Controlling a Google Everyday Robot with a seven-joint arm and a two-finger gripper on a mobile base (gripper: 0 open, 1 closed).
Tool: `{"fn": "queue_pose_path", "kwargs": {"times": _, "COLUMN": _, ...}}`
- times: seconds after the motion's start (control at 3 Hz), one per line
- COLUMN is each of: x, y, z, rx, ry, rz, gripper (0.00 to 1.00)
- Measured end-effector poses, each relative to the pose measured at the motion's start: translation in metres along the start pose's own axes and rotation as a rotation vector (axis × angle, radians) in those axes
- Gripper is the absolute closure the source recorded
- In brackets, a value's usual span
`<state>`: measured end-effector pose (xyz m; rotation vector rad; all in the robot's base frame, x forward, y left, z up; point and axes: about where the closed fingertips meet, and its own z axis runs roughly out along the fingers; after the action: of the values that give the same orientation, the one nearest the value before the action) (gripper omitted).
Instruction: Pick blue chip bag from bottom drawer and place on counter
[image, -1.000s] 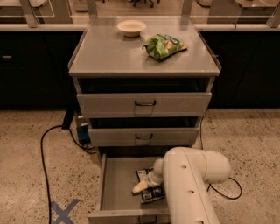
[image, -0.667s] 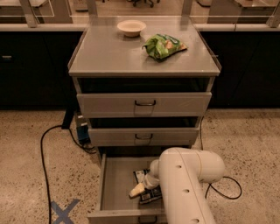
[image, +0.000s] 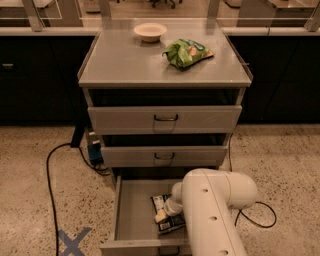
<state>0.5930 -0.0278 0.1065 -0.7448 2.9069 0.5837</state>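
The bottom drawer (image: 134, 210) is pulled open. The blue chip bag (image: 171, 227) lies flat on its floor towards the right, dark with white printed patches. My gripper (image: 162, 216) reaches down into the drawer from the right, right over the bag's middle, and hides part of it. My white arm (image: 215, 210) covers the drawer's right side. The counter (image: 125, 62) on top of the cabinet is grey and flat.
A green chip bag (image: 188, 52) and a pale bowl (image: 150, 31) lie on the counter. The two upper drawers (image: 165, 119) are slightly open. A black cable (image: 49, 175) and a blue tape cross (image: 73, 242) are on the floor to the left.
My arm and gripper have shifted a little to the left and lower over the blue chip bag. The bag has moved slightly to the left.
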Motion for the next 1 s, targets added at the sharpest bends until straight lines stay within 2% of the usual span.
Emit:
{"fn": "queue_pose_path", "kwargs": {"times": 0.67, "x": 0.0000, "y": 0.0000, "z": 0.0000, "rx": 0.000, "ry": 0.000, "rz": 0.000, "gripper": 0.86}}
{"fn": "queue_pose_path", "kwargs": {"times": 1.0, "x": 0.0001, "y": 0.0001, "z": 0.0001, "rx": 0.000, "ry": 0.000, "rz": 0.000, "gripper": 1.00}}
